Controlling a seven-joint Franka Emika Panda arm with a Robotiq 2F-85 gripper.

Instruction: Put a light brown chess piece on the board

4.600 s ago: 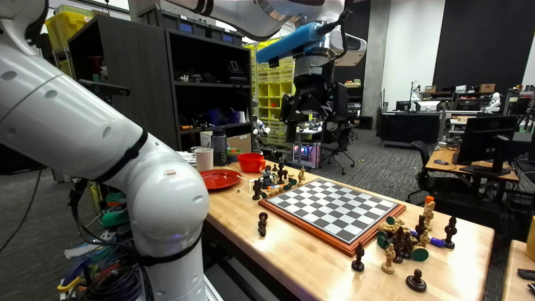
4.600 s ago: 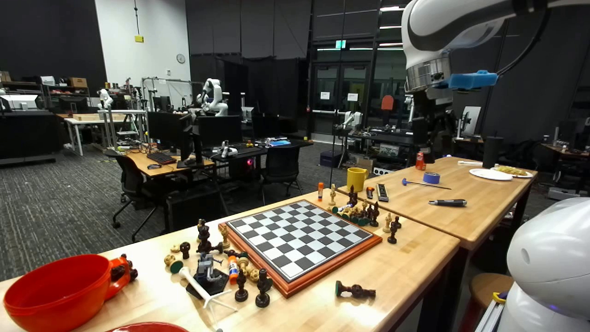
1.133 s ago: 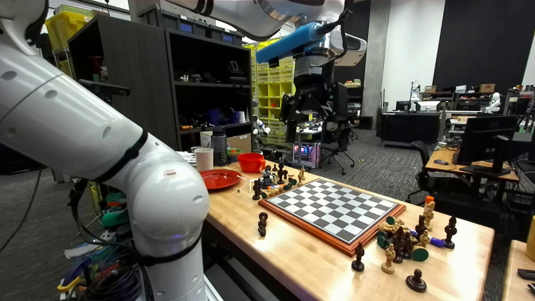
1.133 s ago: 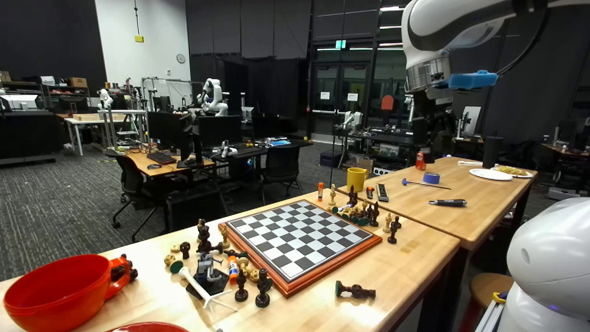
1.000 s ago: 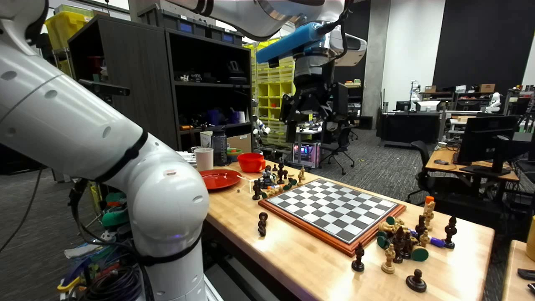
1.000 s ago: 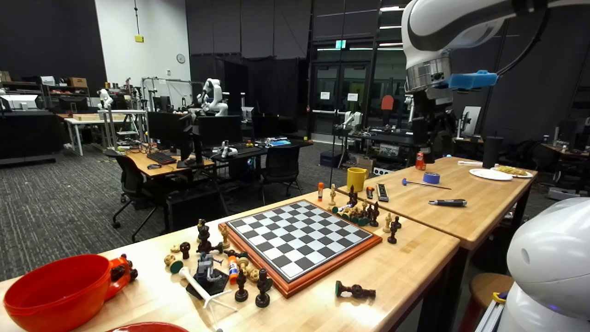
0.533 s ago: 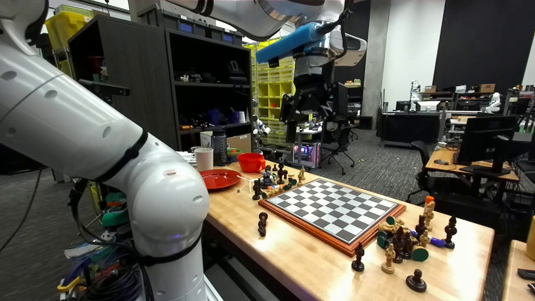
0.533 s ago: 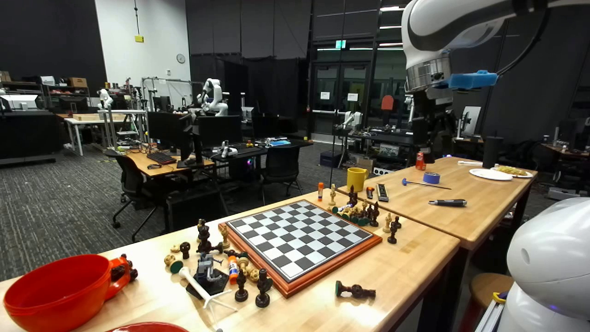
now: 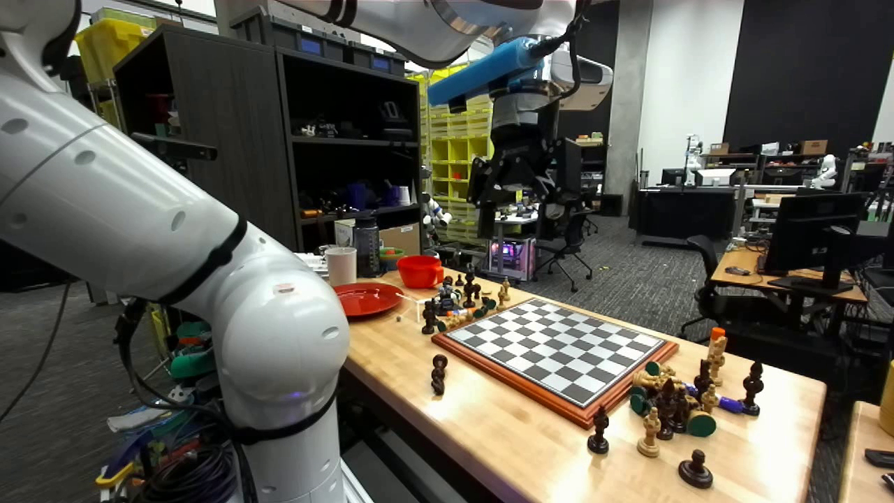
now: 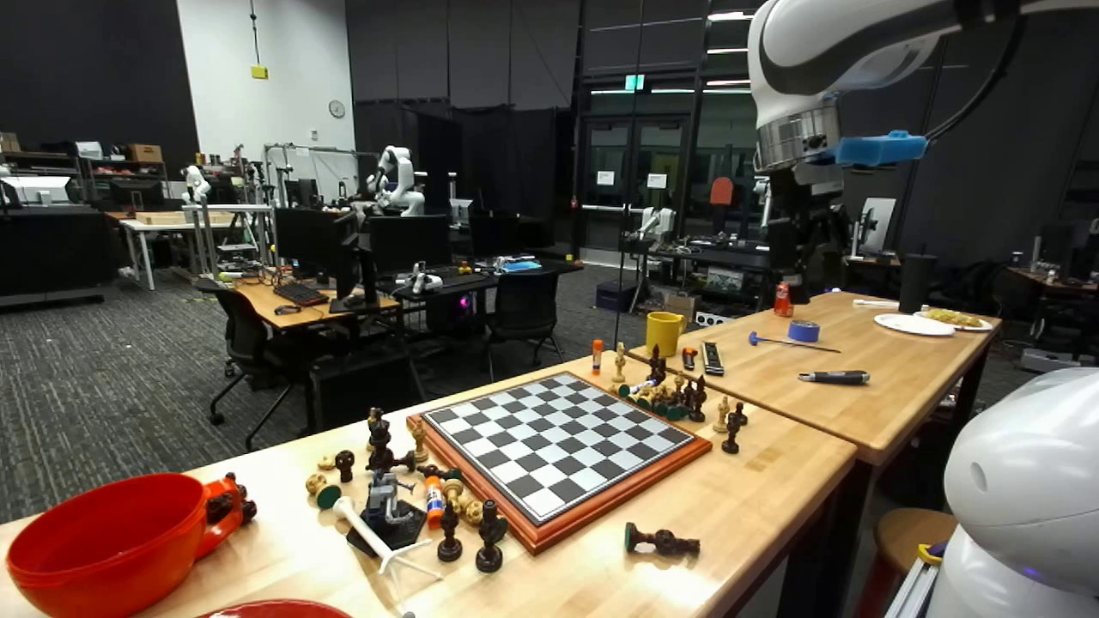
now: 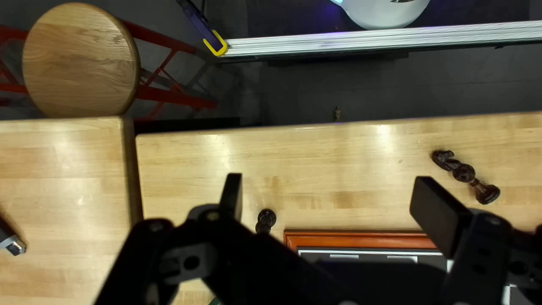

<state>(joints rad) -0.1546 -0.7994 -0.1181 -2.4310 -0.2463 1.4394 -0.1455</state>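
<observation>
the gripper (image 11: pixel 330 197) hangs well above the wooden table (image 9: pixel 503 426), jaws wide apart, holding nothing. on it the chessboard (image 9: pixel 559 346) lies flat; near its corner a light brown chess piece (image 9: pixel 649 433) stands head up, long axis vertical, beside an upright dark brown chess piece (image 9: pixel 598 431).

This is a robotics lab: robot arms (image 10: pixel 413 202), monitors (image 10: pixel 408 251), workbenches (image 10: pixel 768 468).

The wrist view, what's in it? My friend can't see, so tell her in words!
An open, empty gripper hangs over a wooden table, partly covering the board at the bottom. A dark chess piece is beside the board's corner, and a round stool stands at upper left.
</observation>
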